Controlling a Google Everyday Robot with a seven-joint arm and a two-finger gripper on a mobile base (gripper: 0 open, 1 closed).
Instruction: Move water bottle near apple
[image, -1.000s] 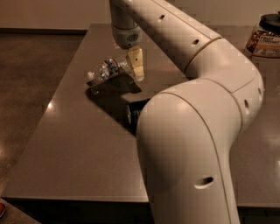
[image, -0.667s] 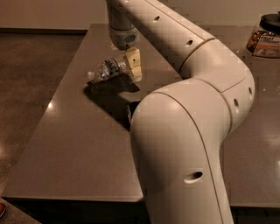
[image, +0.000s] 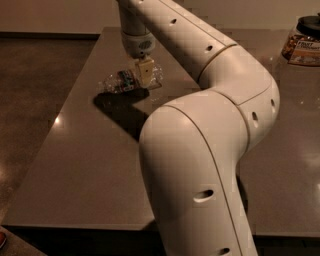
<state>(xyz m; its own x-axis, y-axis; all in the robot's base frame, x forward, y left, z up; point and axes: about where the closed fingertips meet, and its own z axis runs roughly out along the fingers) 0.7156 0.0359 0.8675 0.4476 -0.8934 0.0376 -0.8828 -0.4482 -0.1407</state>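
Observation:
The water bottle (image: 125, 81) is a small clear ribbed bottle with a coloured label band. It lies on its side on the far left part of the table, cap end pointing left. My gripper (image: 145, 74) hangs straight down from the wrist right over the bottle's right half and overlaps it. The apple is out of view, possibly hidden behind my arm.
The grey table (image: 75, 165) has its left edge close to the bottle and its front edge near me. My large white arm (image: 200, 150) covers the middle of the table. A lidded jar of snacks (image: 302, 42) stands at the far right.
The gripper has shifted a little to the left and down onto the bottle. The bottle has stayed about where it was.

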